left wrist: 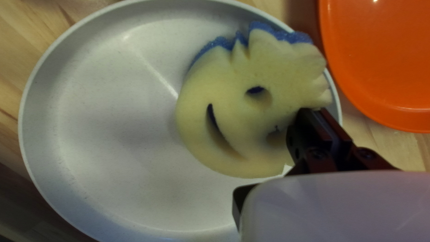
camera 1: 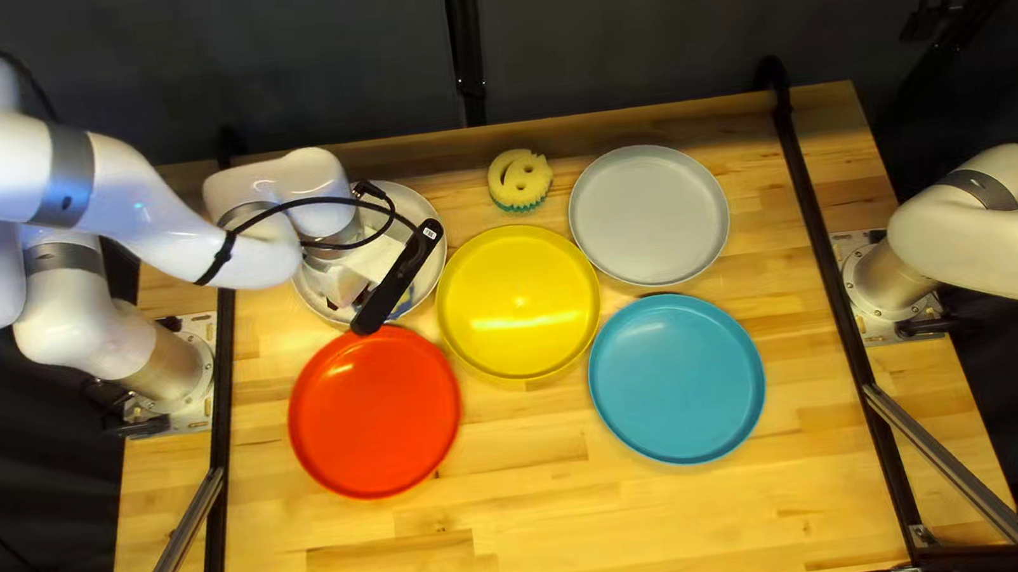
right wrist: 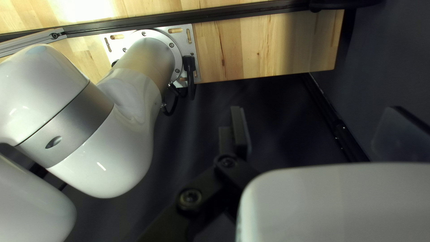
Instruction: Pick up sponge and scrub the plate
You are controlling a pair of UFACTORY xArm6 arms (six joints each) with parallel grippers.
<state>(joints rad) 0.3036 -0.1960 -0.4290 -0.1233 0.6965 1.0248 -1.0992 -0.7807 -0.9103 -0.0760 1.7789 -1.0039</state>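
With 12 o'clock toward the dark curtain (camera 1: 619, 18) in the top left view, the yellow plate (camera 1: 518, 304) has the white plate (camera 1: 434, 284) at 10 o'clock, the red plate (camera 1: 374, 411) at 8, the blue plate (camera 1: 677, 378) at 4 and the light grey plate (camera 1: 649, 215) at 2, all on the wooden surface (camera 1: 438, 562). A yellow smiley sponge with a green base (camera 1: 520, 180) lies near the yellow plate at 12 o'clock.

The left gripper (camera 1: 345, 277) is over the white plate. In its wrist view the fingers are closed together on the edge of the cream smiley-face sponge (left wrist: 233, 76), pinching it beside one eye hole. Taking 12 o'clock as straight ahead of those fingers, the sponge's body and mouth slot extend toward 9 o'clock and its scalloped hair toward 11 and 12, with blue backing showing along that side. The sponge overlaps the white plate's rim and inside; whether it touches the plate I cannot tell. The red plate is at 1 o'clock from the fingers.

The right gripper (camera 1: 928, 18) is well apart, at 2 o'clock from the yellow plate, past the surface's edge; its fingers are spread, holding nothing.
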